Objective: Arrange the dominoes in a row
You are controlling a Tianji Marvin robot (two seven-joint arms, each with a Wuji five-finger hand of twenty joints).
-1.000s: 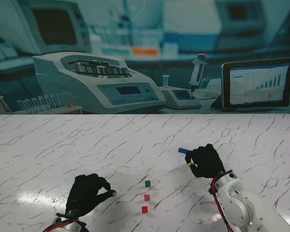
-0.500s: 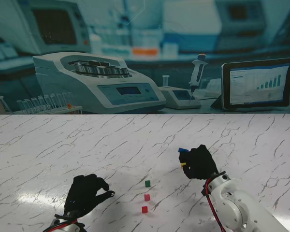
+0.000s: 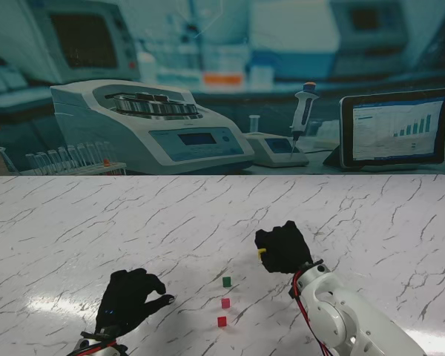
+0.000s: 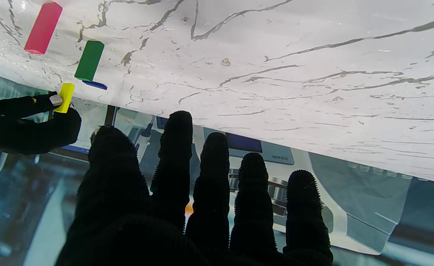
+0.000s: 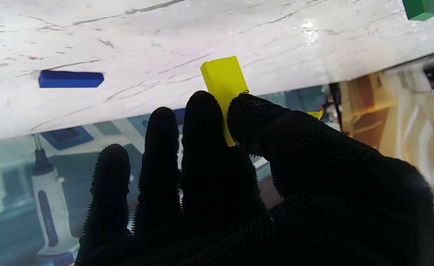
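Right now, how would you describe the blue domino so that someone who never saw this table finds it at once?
On the white marble table, find the right hand pinching a yellow domino. The blue domino lies on the tabletop beyond its fingers. Unlike the upright green domino and two red dominoes, it lies flat.

Right hand (image 5: 239,177): black knitted cloth, nubbed texture. Yellow domino (image 5: 222,79) at its fingertips: smooth matt plastic. Desk (image 5: 128,33): glossy white marble-patterned surface.
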